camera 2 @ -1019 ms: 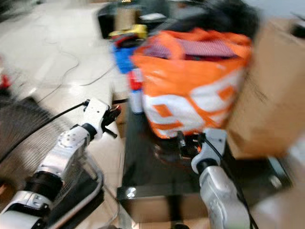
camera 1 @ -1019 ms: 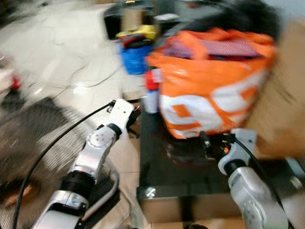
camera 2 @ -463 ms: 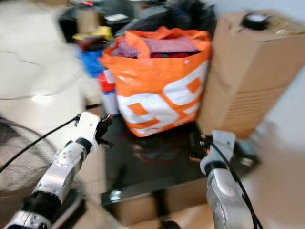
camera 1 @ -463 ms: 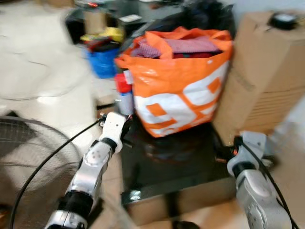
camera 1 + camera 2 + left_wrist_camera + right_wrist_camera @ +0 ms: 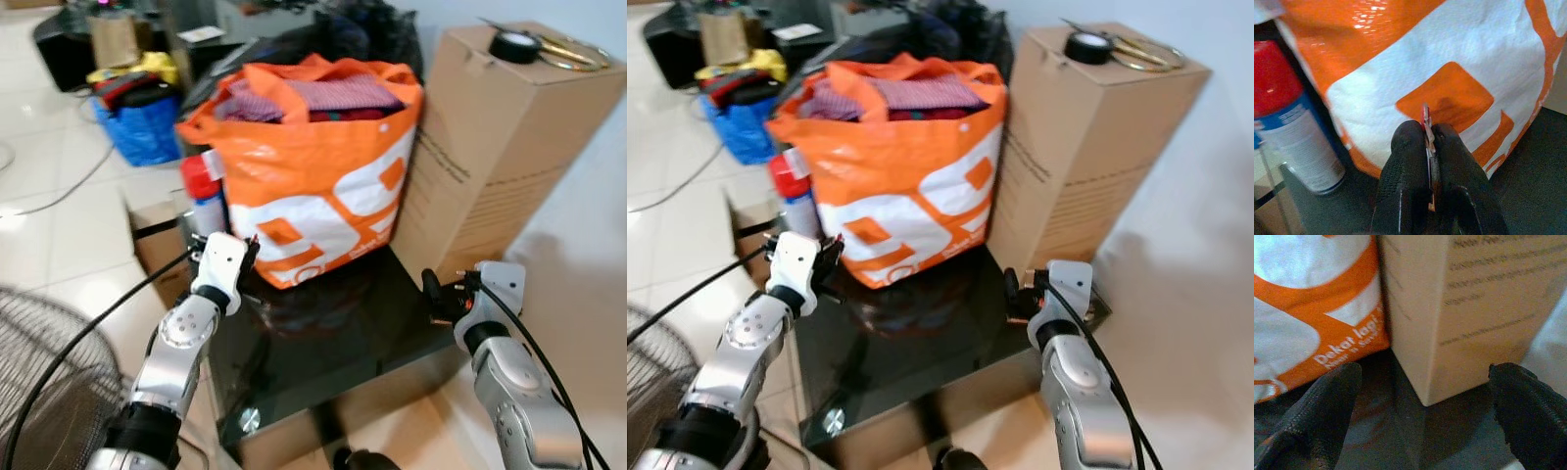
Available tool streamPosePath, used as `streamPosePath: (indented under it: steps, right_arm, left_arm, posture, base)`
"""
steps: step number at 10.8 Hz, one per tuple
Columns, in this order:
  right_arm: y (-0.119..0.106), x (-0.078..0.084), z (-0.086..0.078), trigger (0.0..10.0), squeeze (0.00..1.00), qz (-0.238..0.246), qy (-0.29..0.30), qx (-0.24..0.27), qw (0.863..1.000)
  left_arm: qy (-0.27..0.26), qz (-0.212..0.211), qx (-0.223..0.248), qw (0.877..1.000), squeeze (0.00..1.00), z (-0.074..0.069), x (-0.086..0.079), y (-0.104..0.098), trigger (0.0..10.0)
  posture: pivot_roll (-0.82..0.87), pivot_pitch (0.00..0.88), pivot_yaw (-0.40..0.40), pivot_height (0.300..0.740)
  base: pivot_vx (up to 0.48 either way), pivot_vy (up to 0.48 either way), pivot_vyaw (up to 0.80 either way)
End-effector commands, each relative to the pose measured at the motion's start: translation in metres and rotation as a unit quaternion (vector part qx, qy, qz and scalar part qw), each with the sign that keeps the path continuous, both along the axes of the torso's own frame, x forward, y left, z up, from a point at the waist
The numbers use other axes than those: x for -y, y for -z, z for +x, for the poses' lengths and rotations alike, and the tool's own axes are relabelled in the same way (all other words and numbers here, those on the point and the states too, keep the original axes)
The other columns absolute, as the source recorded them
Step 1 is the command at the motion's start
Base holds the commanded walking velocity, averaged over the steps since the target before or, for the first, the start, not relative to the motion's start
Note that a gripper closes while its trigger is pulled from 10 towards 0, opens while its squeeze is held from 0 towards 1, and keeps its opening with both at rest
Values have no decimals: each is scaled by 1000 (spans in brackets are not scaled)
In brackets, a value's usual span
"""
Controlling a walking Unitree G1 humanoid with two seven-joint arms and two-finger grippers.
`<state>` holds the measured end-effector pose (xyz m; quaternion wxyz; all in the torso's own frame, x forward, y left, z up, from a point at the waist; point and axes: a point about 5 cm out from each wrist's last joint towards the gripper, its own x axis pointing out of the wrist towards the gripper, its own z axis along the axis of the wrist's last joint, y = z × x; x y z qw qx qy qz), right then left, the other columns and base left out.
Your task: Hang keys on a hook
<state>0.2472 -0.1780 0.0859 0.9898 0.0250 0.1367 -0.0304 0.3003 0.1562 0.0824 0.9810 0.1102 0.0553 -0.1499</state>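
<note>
My left gripper (image 5: 249, 257) is shut on a thin metal key with a red edge (image 5: 1426, 122), pinched upright between its black fingers (image 5: 1405, 161). It hovers over the left rim of a low black glass table (image 5: 333, 343), close to the front of an orange and white bag (image 5: 323, 186). My right gripper (image 5: 431, 294) stands open at the table's right side. Between its spread fingertips (image 5: 1327, 396) I see the gap where the bag meets a tall cardboard box (image 5: 1459, 308).
The bag is stuffed with clothes and stands on the table. The cardboard box (image 5: 490, 147) carries a tape roll (image 5: 516, 44) and scissors on top. A red-capped spray can (image 5: 201, 196) stands left of the bag. A fan grille (image 5: 49, 382) is at lower left, a blue bag (image 5: 142, 127) behind.
The whole picture has swung to the left and sharpened, so the camera turned. Both arms have moved, and the left gripper still holds the key.
</note>
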Motion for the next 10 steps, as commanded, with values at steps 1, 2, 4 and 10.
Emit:
streamPosePath:
  steps: [1, 2, 4, 10]
  right_arm:
    - [2, 4, 0, 10000, 0, -17, 5, -13, 1000]
    - [1, 5, 0, 10000, 0, -18, 7, -13, 1000]
    - [-1, 6, -1, 10000, 0, -19, 9, -10, 1000]
    - [-3, 4, -4, 10000, 0, -28, -11, -5, 1000]
  left_arm:
    - [-3, 1, 10, 1000, 0, 4, 2, -7, 10000]
    - [-5, -6, 10, 1000, 0, 5, 3, -8, 10000]
    - [7, -11, 11, 1000, 0, 6, 8, -9, 10000]
    - [9, -9, 9, 1000, 0, 8, 10, -8, 10000]
  posture:
    - [-104, 0, -8, 740]
    - [-109, 0, -6, 740]
    - [-131, 0, 19, 740]
    - [-139, 0, 25, 740]
  base:
    - [0, 0, -800]
    - [0, 0, -800]
    - [0, 0, -800]
    - [0, -83, -366]
